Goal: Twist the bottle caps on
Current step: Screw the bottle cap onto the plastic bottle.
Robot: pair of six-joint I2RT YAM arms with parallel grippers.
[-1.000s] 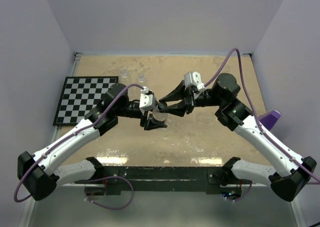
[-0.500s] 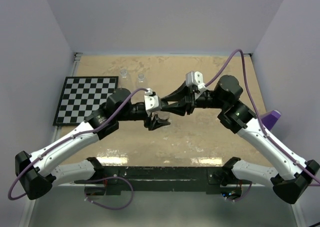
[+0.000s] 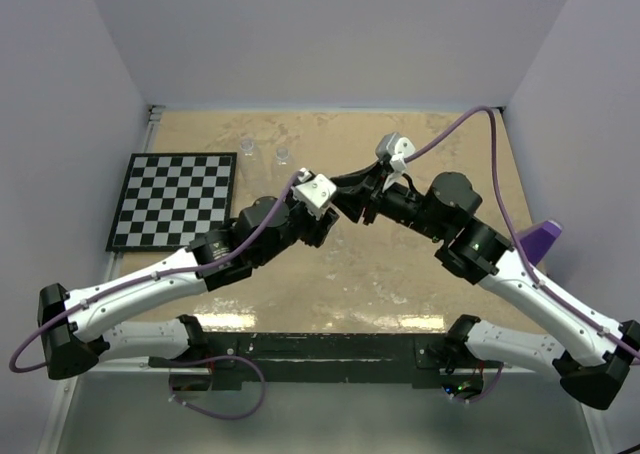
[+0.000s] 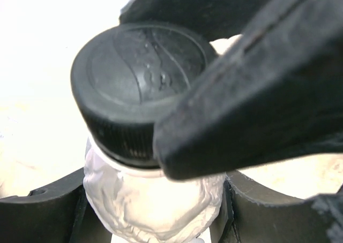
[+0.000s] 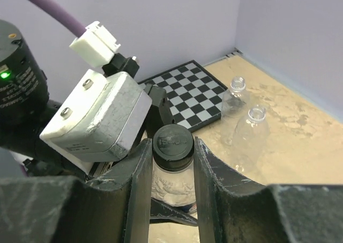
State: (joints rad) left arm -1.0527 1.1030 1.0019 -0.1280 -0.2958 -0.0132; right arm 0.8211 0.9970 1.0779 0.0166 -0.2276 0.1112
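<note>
A black bottle cap [image 5: 173,142] sits on the neck of a crumpled clear bottle [image 5: 177,181], held above the table between both arms. My right gripper [image 5: 170,165] is shut on the black cap, one finger [image 5: 136,189] on each side of it. In the left wrist view the cap [image 4: 136,82] tops the bottle [image 4: 155,211], and my left gripper [image 4: 155,216] is shut on the bottle's body. From above, the left gripper [image 3: 322,226] and right gripper [image 3: 346,204] meet at mid-table and hide the bottle. Two other bottles [image 5: 236,96] [image 5: 252,128] stand open, with no caps on them.
A checkerboard mat [image 3: 170,199] lies at the left of the sandy table [image 3: 420,274]. The two open bottles [image 3: 247,149] [image 3: 283,155] stand near its far right corner. A purple object [image 3: 542,239] sticks in at the right edge. Walls close in three sides.
The right gripper has closed on the black cap. Both arms have carried the bottle slightly farther from the bases, the left arm stretching out and the right wrist turning.
</note>
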